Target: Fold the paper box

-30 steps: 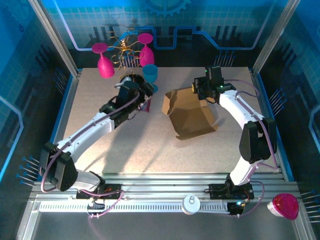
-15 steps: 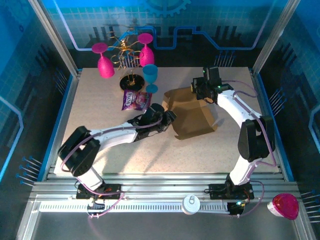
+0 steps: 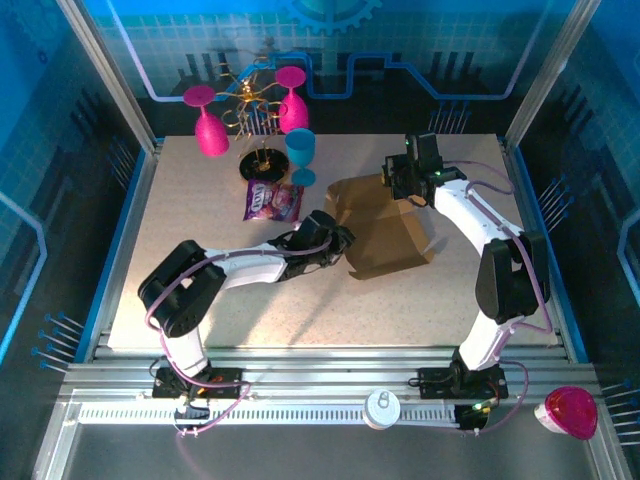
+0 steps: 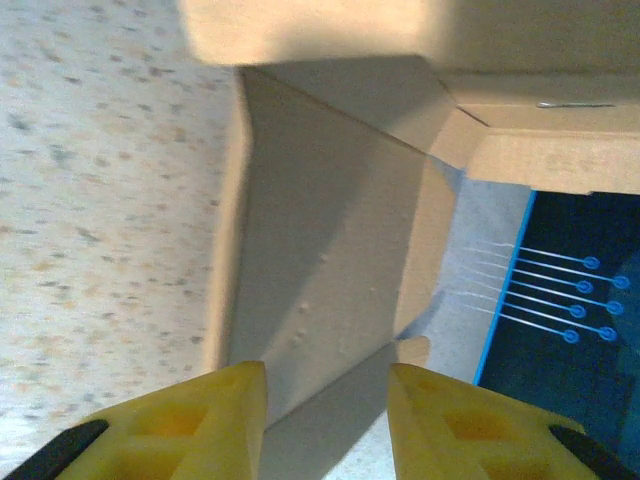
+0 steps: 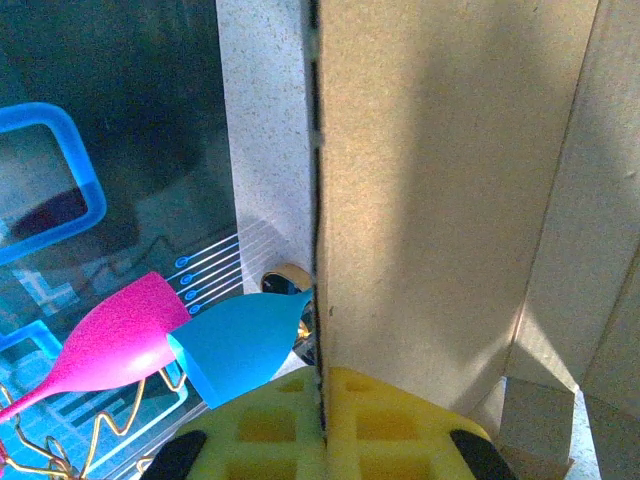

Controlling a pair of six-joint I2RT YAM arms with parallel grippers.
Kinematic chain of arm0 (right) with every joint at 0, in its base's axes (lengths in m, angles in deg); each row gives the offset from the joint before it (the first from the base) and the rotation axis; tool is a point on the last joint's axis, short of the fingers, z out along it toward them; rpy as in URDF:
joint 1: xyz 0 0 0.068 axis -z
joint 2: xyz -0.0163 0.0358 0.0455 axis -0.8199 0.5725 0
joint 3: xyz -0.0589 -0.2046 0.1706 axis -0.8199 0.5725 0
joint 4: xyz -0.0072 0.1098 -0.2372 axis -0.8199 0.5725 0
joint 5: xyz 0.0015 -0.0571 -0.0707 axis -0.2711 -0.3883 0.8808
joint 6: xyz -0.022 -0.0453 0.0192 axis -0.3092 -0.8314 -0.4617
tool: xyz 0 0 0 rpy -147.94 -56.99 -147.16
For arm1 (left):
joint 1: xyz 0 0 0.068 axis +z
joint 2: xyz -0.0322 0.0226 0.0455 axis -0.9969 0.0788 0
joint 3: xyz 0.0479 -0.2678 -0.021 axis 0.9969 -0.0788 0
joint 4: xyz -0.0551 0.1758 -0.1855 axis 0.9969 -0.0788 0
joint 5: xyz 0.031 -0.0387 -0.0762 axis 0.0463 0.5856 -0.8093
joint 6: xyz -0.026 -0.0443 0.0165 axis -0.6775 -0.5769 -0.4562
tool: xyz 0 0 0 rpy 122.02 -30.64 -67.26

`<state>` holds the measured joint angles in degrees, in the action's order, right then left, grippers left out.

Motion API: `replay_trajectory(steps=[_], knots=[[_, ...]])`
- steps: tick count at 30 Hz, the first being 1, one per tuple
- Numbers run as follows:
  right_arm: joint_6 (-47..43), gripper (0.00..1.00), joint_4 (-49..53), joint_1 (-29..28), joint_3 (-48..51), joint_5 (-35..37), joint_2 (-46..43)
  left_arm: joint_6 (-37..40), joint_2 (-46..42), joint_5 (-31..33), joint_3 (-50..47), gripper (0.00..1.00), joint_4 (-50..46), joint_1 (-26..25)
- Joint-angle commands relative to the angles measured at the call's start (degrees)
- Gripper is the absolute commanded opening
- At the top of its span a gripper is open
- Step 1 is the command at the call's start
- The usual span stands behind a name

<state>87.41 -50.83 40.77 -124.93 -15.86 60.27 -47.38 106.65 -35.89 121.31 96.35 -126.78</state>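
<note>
The paper box (image 3: 388,240), plain brown cardboard, lies partly folded at the middle right of the table. My right gripper (image 3: 397,186) is at its back edge; in the right wrist view it (image 5: 322,398) is shut on a thin upright panel of the box (image 5: 430,180). My left gripper (image 3: 338,238) is low at the box's left side. In the left wrist view its yellow fingers (image 4: 232,420) stand apart, gripper (image 4: 327,412) open, with a creased box panel (image 4: 330,230) just ahead of the gap and nothing pinched.
A purple snack packet (image 3: 272,202) lies left of the box. Behind it stand a blue goblet (image 3: 300,150), two pink goblets (image 3: 208,125) and a gold wire rack (image 3: 255,105). The blue goblet (image 5: 245,345) is close to my right gripper. Free table lies at the front.
My left arm has swung from the back left by the snack packet across to the box's left side, and its jaws have narrowed. The right gripper has kept its hold.
</note>
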Motion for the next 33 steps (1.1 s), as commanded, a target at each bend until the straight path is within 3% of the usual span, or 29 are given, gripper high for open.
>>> replay_trajectory(steps=[1,13,16,20,24,30,33], knots=[[-0.2,0.00,1.0,-0.5,-1.8,0.4,0.5,0.2,0.3,1.3,-2.9,0.37,-1.0,1.4],[-0.9,0.00,0.4,-1.2,1.6,0.5,-0.9,0.3,1.5,0.6,-4.9,0.36,1.1,3.5],[-1.3,0.00,0.6,-1.3,1.9,1.0,-1.1,-0.7,-1.8,1.3,-7.3,0.26,3.6,3.7],[-1.9,0.00,-0.3,-1.4,2.5,1.7,-1.2,1.6,-7.1,2.1,-5.2,0.17,-6.3,4.3],[-2.8,0.00,-1.9,-1.7,4.0,2.2,-1.5,3.1,-5.8,-3.3,-3.6,0.14,-10.4,5.8],[-2.9,0.00,-2.9,-2.1,5.8,2.3,-2.0,1.2,-8.2,-1.8,-3.5,0.16,-10.3,6.0],[-3.2,0.00,-2.5,-2.1,5.3,2.2,-1.8,3.9,-10.2,-1.0,-2.8,0.24,-10.5,7.6]])
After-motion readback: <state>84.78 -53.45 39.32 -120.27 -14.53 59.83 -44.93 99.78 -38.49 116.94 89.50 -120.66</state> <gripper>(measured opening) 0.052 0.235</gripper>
